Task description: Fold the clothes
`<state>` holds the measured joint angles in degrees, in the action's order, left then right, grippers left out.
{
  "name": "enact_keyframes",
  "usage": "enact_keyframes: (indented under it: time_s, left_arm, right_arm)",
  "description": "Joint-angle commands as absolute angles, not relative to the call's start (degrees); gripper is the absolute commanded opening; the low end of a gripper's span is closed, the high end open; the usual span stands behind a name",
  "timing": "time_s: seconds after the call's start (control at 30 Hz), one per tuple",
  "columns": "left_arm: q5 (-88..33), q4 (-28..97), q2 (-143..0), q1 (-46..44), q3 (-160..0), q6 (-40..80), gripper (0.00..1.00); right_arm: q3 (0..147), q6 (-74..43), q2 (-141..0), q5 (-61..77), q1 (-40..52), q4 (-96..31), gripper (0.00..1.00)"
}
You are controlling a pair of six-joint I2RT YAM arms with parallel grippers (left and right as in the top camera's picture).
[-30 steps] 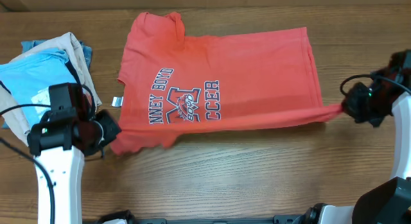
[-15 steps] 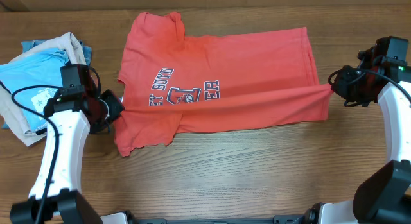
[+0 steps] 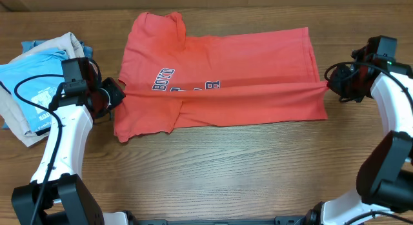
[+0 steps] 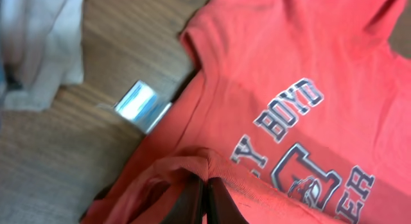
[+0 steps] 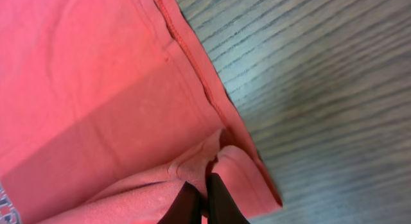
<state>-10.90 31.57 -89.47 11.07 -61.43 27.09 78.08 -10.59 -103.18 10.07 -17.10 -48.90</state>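
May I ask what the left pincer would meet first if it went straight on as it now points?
Probably the coral-red T-shirt itself: the left pincer, shut on a raised fold, points across its chest lettering, though its height above that is unclear.

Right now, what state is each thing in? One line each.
red shirt: spread on the table, near edge raised and drawn partway over the lettering.
left tool: shut on the shirt's edge at the sleeve end.
right tool: shut on the shirt's hem end.
white tag: flat on the table beside the shirt.
blue shirt: loosely folded, on top of the side pile.
beige garment: bunched under the blue shirt.
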Motion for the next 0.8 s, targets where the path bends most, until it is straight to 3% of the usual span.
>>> enact_keyframes:
  time_s: [0.0, 0.77]
  left_arm:
    - [-10.3, 30.1, -91.4, 10.1, -61.2, 27.9, 0.05]
    - [-7.0, 22.3, -99.7, 8.6, -61.2, 27.0, 0.08]
  right_arm:
    - [78.0, -10.4, -103.2, 9.2, -16.9, -47.4, 0.04]
    - [78.0, -8.9, -103.4, 9.1, -16.8, -44.4, 0.04]
